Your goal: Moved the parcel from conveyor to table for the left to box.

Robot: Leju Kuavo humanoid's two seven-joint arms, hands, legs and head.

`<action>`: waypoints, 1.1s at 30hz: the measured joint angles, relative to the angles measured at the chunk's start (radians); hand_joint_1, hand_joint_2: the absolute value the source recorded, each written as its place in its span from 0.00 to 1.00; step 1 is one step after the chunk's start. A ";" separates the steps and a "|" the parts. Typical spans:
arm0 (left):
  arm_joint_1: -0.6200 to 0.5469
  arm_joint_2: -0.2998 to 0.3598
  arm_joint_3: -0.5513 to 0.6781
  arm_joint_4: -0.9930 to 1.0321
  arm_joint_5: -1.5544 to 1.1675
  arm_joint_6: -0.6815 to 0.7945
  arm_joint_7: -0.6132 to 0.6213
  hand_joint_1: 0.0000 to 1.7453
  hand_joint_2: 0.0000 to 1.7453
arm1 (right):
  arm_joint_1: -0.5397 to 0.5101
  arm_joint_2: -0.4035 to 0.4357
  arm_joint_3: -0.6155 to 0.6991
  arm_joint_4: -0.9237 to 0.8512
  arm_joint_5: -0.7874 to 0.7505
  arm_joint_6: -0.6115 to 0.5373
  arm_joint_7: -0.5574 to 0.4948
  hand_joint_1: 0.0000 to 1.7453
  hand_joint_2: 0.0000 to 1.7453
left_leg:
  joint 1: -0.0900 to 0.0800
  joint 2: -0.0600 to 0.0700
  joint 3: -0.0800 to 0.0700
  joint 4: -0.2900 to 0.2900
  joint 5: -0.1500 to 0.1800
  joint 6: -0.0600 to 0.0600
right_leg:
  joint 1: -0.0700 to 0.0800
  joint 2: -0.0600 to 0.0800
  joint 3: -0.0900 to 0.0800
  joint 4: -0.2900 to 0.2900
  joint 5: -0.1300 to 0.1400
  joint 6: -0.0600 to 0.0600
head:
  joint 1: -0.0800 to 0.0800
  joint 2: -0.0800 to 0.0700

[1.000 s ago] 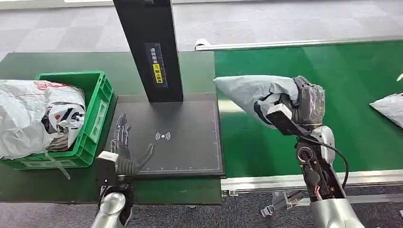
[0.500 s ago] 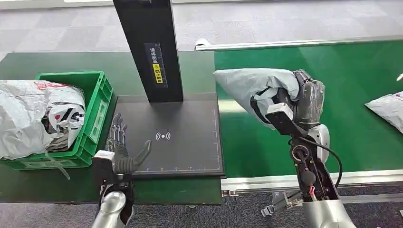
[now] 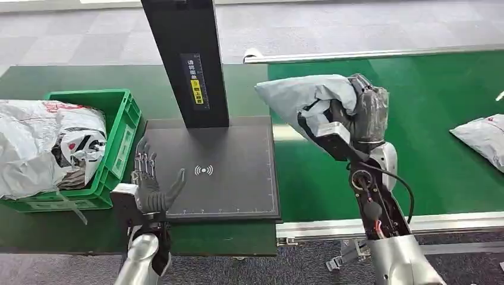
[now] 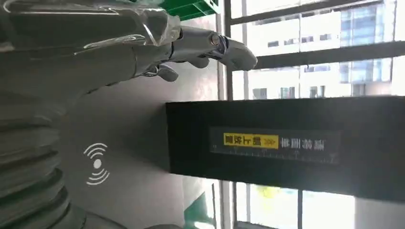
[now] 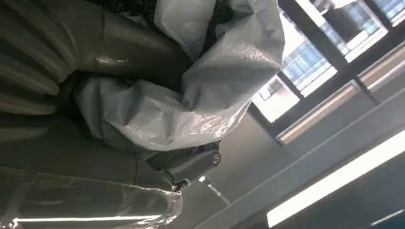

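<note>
The black post (image 3: pixel 189 59) has a small label (image 3: pixel 196 80) with a yellow strip; its writing is too small to read. The black pad (image 3: pixel 226 172) shows a white wave sign (image 3: pixel 204 170).

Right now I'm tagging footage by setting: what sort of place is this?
Probably a parcel-sorting station: a green conveyor belt, grey plastic mailing bags, a black scanning pad, and a green plastic crate of parcels.

We stand in a parcel-sorting station: green conveyor belt (image 3: pixel 451 89), scanning pad (image 3: pixel 226 178), green crate (image 3: pixel 122 127) of bagged parcels (image 3: pixel 35 142).
</note>
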 measured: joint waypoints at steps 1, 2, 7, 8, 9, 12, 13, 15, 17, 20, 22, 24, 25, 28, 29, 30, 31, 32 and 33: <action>-0.012 -0.002 0.000 0.012 0.032 0.016 -0.009 0.00 1.00 | -0.026 0.016 0.030 0.041 0.010 0.008 -0.002 1.00 1.00 | 0.000 0.001 0.000 0.000 0.000 0.000 | 0.000 0.001 0.000 0.000 0.000 0.000 | 0.000 0.000; -0.023 -0.006 0.001 0.023 0.064 0.029 -0.021 0.00 1.00 | -0.051 0.035 0.061 0.088 0.016 0.024 -0.002 1.00 1.00 | 0.000 0.002 0.001 0.000 0.000 0.000 | 0.000 0.002 0.000 0.000 0.000 0.000 | 0.000 0.000; -0.058 -0.026 -0.001 0.045 0.125 0.034 -0.044 0.00 1.00 | -0.126 0.153 0.177 0.352 -0.021 0.154 0.023 1.00 1.00 | 0.002 0.000 0.001 0.000 0.000 0.000 | 0.002 0.000 0.000 0.000 0.000 0.000 | 0.000 0.000; -0.062 -0.028 -0.004 0.048 0.127 0.039 -0.044 0.00 1.00 | -0.130 0.179 0.191 0.404 -0.027 0.147 0.010 1.00 1.00 | 0.002 0.000 0.000 0.000 0.000 0.000 | 0.002 0.000 0.000 0.000 0.000 0.000 | 0.000 0.000; -0.064 -0.030 -0.007 0.050 0.128 0.043 -0.044 0.00 1.00 | -0.136 0.195 0.199 0.440 -0.033 0.143 0.003 1.00 1.00 | 0.002 0.000 0.000 0.000 0.000 0.000 | 0.002 0.000 0.000 0.000 0.000 0.000 | 0.000 0.000; -0.068 -0.031 -0.011 0.056 0.134 0.044 -0.044 0.00 1.00 | -0.155 0.219 0.214 0.511 -0.043 0.141 -0.006 1.00 1.00 | 0.002 0.000 0.000 0.000 0.000 0.000 | 0.002 0.000 0.000 0.000 0.000 0.000 | 0.000 0.000; -0.069 -0.030 -0.011 0.058 0.134 0.044 -0.044 0.00 1.00 | -0.164 0.224 0.217 0.529 -0.045 0.141 -0.008 1.00 1.00 | 0.001 0.000 0.000 0.000 0.000 0.000 | 0.001 0.000 0.000 0.000 0.000 0.000 | 0.000 0.000; -0.071 -0.030 -0.011 0.061 0.134 0.044 -0.044 0.00 1.00 | -0.178 0.232 0.223 0.561 -0.045 0.142 -0.010 1.00 1.00 | 0.001 0.000 0.000 0.000 0.000 0.000 | 0.001 0.001 0.000 0.000 0.000 0.000 | 0.000 0.000; -0.071 -0.030 -0.012 0.063 0.135 0.044 -0.044 0.00 1.00 | -0.183 0.237 0.227 0.580 -0.046 0.142 -0.011 1.00 1.00 | 0.001 0.000 0.000 0.000 0.000 0.000 | 0.001 0.000 0.000 -0.001 0.000 0.000 | 0.000 0.000; -0.071 -0.030 -0.012 0.063 0.135 0.044 -0.044 0.00 1.00 | -0.188 0.242 0.231 0.599 -0.047 0.142 -0.011 1.00 1.00 | 0.001 0.000 0.000 0.000 0.000 0.000 | 0.001 0.001 0.000 0.000 0.000 0.000 | 0.000 0.000; -0.072 -0.030 -0.012 0.064 0.136 0.045 -0.044 0.00 1.00 | -0.191 0.244 0.234 0.608 -0.047 0.150 -0.011 1.00 1.00 | 0.001 0.000 0.001 0.000 0.000 0.000 | 0.001 0.001 0.000 0.000 0.000 0.000 | 0.000 0.000; -0.072 -0.030 -0.012 0.064 0.137 0.047 -0.044 0.00 1.00 | -0.191 0.247 0.238 0.616 -0.060 0.200 -0.008 1.00 1.00 | 0.001 0.000 0.001 0.000 0.000 0.000 | 0.001 0.001 0.000 0.000 0.000 0.000 | 0.000 0.000; -0.073 -0.030 -0.013 0.064 0.137 0.051 -0.044 0.00 1.00 | -0.191 0.249 0.239 0.622 -0.083 0.263 -0.005 1.00 1.00 | 0.002 0.000 0.001 0.000 0.000 0.000 | 0.002 0.001 0.000 0.000 0.000 0.000 | 0.000 0.000; -0.076 -0.030 -0.017 0.064 0.137 0.059 -0.047 0.00 1.00 | -0.182 0.262 0.260 0.635 -0.093 0.399 0.002 1.00 1.00 | 0.002 0.000 0.001 0.000 0.000 0.000 | 0.002 0.001 0.000 0.000 0.000 0.000 | 0.000 0.000; -0.077 -0.030 -0.017 0.064 0.137 0.060 -0.047 0.00 1.00 | -0.179 0.265 0.270 0.639 -0.092 0.441 0.008 1.00 1.00 | 0.002 0.000 0.001 0.000 0.000 0.000 | 0.002 0.001 0.000 0.000 0.000 0.000 | 0.000 0.000; -0.078 -0.030 -0.017 0.064 0.137 0.059 -0.046 0.00 1.00 | -0.177 0.269 0.283 0.642 -0.090 0.494 0.018 1.00 1.00 | 0.002 0.000 0.001 0.000 0.000 0.000 | 0.002 0.001 0.000 0.000 0.000 0.000 | 0.000 0.000; -0.080 -0.030 -0.017 0.064 0.137 0.059 -0.045 0.00 1.00 | -0.174 0.271 0.300 0.647 -0.086 0.552 0.029 1.00 1.00 | 0.002 0.000 0.001 0.000 0.000 0.000 | 0.002 0.001 0.000 0.000 0.000 0.000 | 0.000 0.000; -0.082 -0.030 -0.017 0.064 0.137 0.057 -0.043 0.00 1.00 | -0.171 0.272 0.318 0.652 -0.082 0.604 0.038 1.00 1.00 | 0.002 0.000 0.001 0.000 0.000 0.000 | 0.002 0.001 0.000 0.000 0.000 0.000 | 0.000 0.000; -0.085 -0.030 -0.017 0.066 0.137 0.056 -0.041 0.00 1.00 | -0.167 0.272 0.336 0.657 -0.076 0.651 0.047 1.00 1.00 | 0.002 0.000 0.001 0.000 0.000 0.000 | 0.002 0.001 0.000 0.000 0.000 0.000 | 0.000 0.000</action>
